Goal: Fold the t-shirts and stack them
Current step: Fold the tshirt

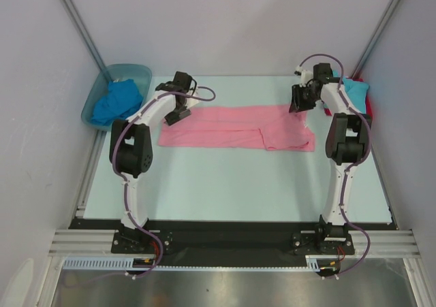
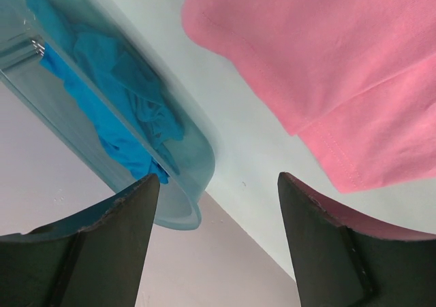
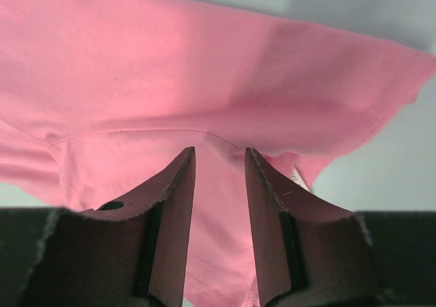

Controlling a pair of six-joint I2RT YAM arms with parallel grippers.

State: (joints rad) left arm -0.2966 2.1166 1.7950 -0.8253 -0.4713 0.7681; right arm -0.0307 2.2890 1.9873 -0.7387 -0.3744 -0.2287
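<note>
A pink t-shirt (image 1: 231,126) lies folded into a long band across the middle of the table. My left gripper (image 1: 176,117) hovers open at its left end; in the left wrist view the left gripper (image 2: 218,178) has nothing between its fingers, and the pink t-shirt (image 2: 327,62) lies beyond, to the right. At the band's far right end is my right gripper (image 1: 298,107). In the right wrist view the right gripper (image 3: 219,150) stands open just over the pink t-shirt (image 3: 170,69), its jaws apart and not pinching the cloth.
A translucent blue-green tub (image 1: 95,96) at the back left holds a crumpled royal blue t-shirt (image 1: 114,101). A turquoise t-shirt (image 1: 355,89) lies on a red t-shirt (image 1: 368,106) at the back right, behind the right arm. Walls enclose the table.
</note>
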